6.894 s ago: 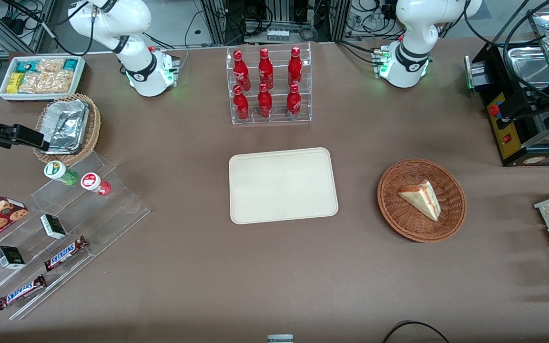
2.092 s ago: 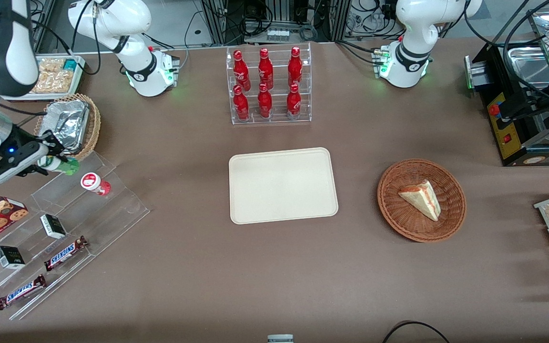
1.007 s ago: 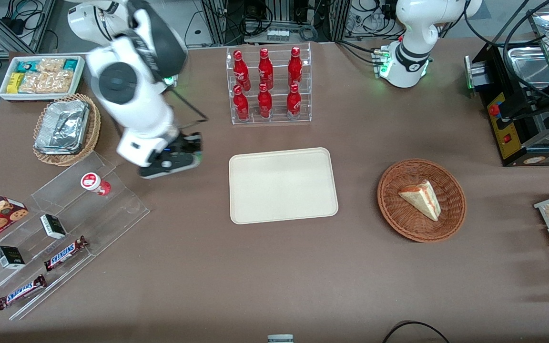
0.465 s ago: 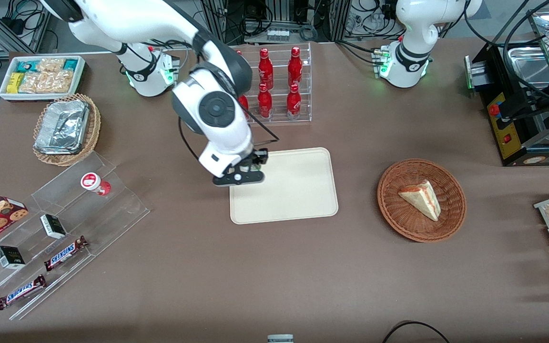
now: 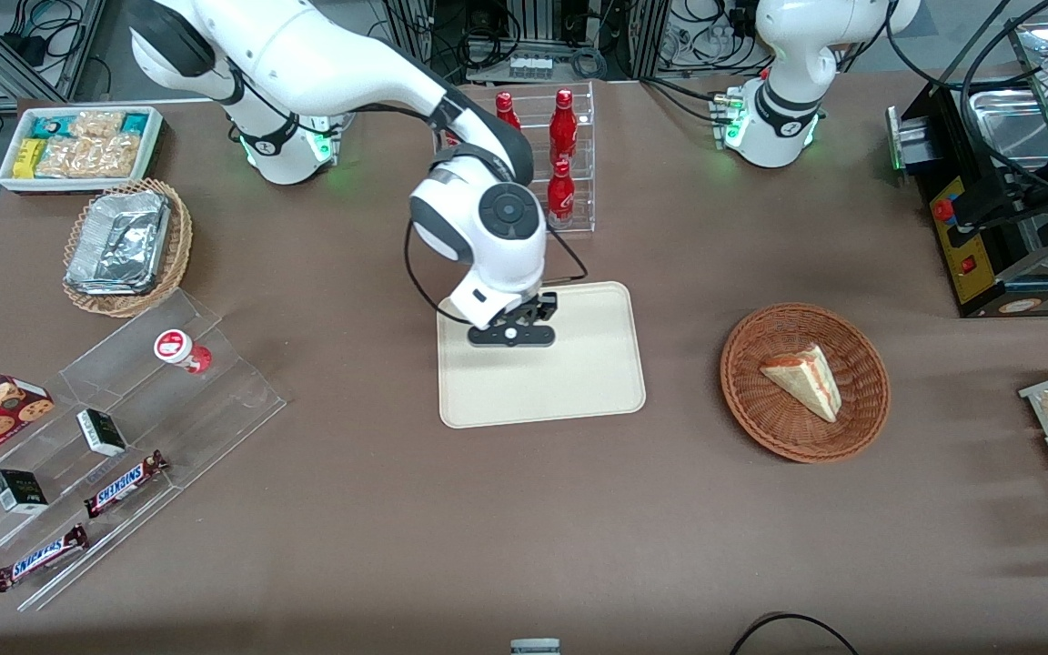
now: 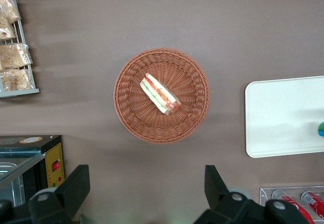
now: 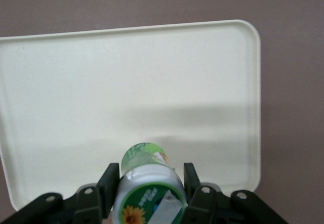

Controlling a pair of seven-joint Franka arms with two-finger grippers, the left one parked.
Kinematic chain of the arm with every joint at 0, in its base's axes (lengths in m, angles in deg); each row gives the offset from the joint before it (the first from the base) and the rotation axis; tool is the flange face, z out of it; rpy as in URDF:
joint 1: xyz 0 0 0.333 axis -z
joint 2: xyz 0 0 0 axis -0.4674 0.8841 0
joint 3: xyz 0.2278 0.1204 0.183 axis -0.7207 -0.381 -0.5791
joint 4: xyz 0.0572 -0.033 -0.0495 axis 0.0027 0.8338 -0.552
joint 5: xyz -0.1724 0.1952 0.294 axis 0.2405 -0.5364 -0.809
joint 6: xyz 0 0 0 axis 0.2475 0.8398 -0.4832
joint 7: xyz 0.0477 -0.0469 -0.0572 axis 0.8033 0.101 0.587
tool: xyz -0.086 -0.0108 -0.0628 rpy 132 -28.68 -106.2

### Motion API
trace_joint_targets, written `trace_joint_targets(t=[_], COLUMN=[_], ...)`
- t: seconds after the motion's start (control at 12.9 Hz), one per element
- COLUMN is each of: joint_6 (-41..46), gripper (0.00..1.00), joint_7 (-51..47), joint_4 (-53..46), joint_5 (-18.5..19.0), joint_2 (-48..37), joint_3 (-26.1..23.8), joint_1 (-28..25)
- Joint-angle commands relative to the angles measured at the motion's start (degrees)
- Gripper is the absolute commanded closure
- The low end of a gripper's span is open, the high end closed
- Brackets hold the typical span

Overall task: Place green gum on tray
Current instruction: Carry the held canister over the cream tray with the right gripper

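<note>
My right gripper is shut on the green gum, a small green bottle whose white lid with a green-and-yellow mark faces the wrist camera. A dark finger presses each side of the lid. The bottle hangs over the beige tray, near one long edge. In the front view the gripper sits above the part of the tray nearest the cola rack and the working arm's end. The hand hides the gum there.
A red bottle stands on the clear stepped stand with candy bars. A rack of red cola bottles stands just beside the arm's wrist. A wicker basket holding a sandwich lies toward the parked arm's end.
The gripper took the green gum from the clear stand and carried it across the table. In the last half second it moved from the tray's corner further in over the tray.
</note>
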Motion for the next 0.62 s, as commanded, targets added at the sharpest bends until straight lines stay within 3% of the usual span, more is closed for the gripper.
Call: trace_joint_targets(t=[0.0,0.54], joint_6=[-3.3,-6.6], gripper=[1.0,1.0], joint_7=[-1.1,-1.8], joint_4=[-2.6,-2.8], joint_5=[2.1,6.2], joint_2=[3.3,7.5], joint_3=[0.3,0.4], joint_1=[-0.2,-2.7])
